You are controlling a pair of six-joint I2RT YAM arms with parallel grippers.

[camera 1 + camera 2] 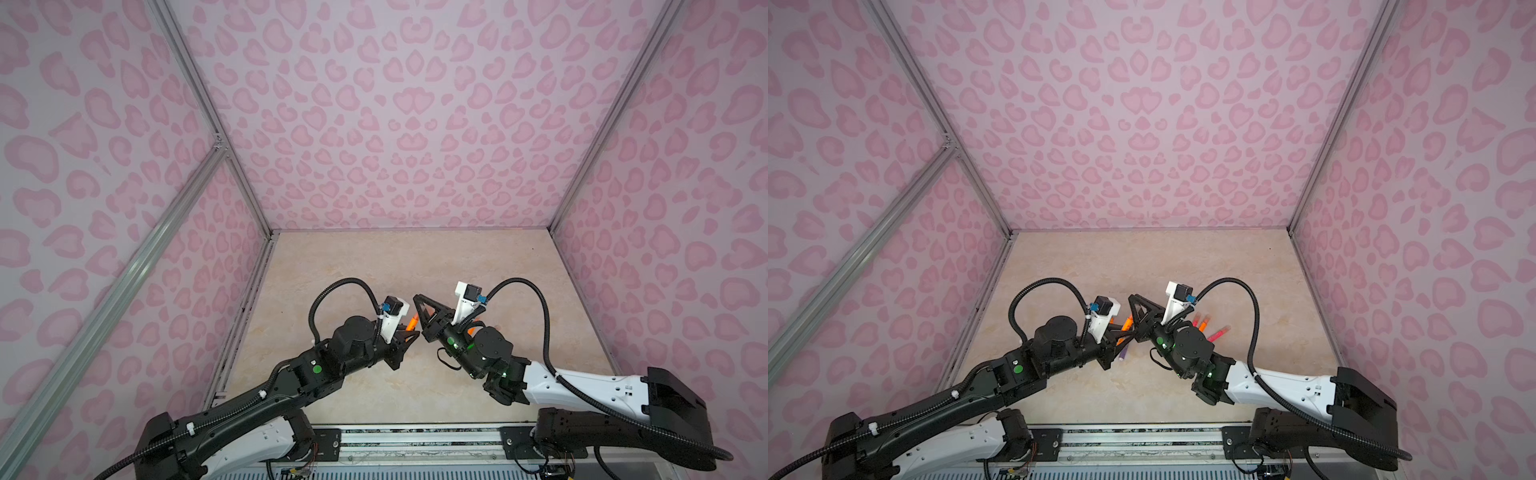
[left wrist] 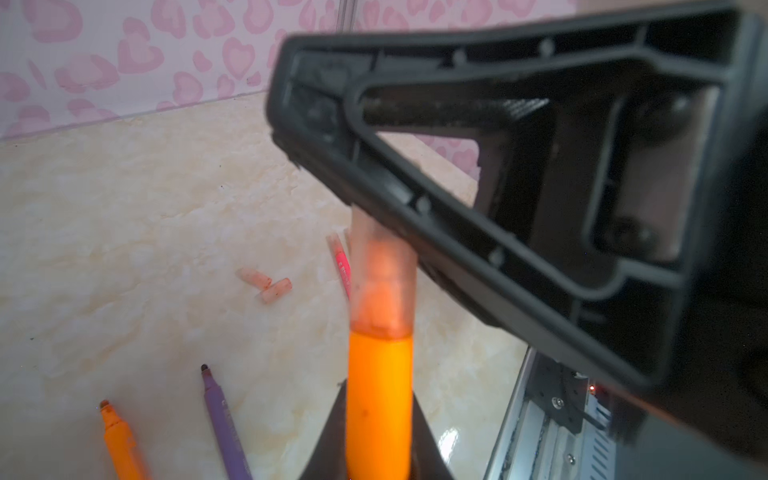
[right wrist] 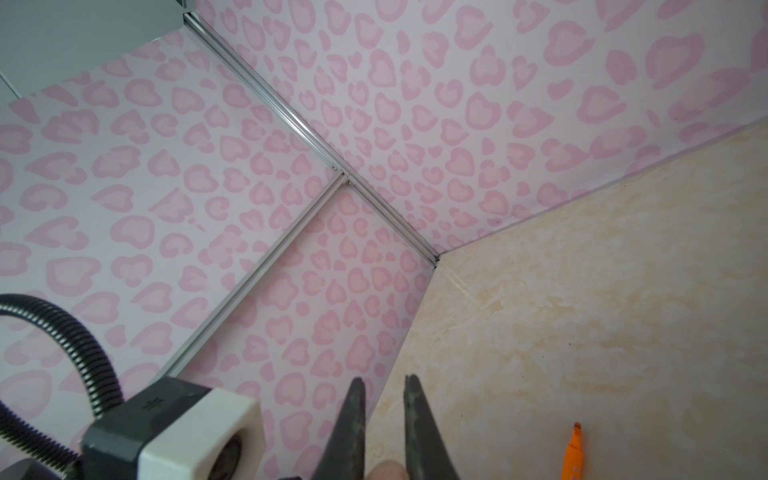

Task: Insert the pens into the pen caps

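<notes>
The left gripper [image 2: 379,399] squeezes an orange pen [image 2: 380,365]. The right gripper [image 3: 384,380] pinches its cap [image 2: 382,282]. Writing on the pink pen [image 2: 344,270] beside them is blurry.

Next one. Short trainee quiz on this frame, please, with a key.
1. True or false: the left gripper grips a pink pen.
2. The right gripper pinches: A) a cap B) a pink pen C) nothing.
3. Left wrist view: what colour is the pen lying on the table beside the loose orange pen?
Key: 1 false, it grips the held orange pen; 2 A; 3 the purple pen.
</notes>
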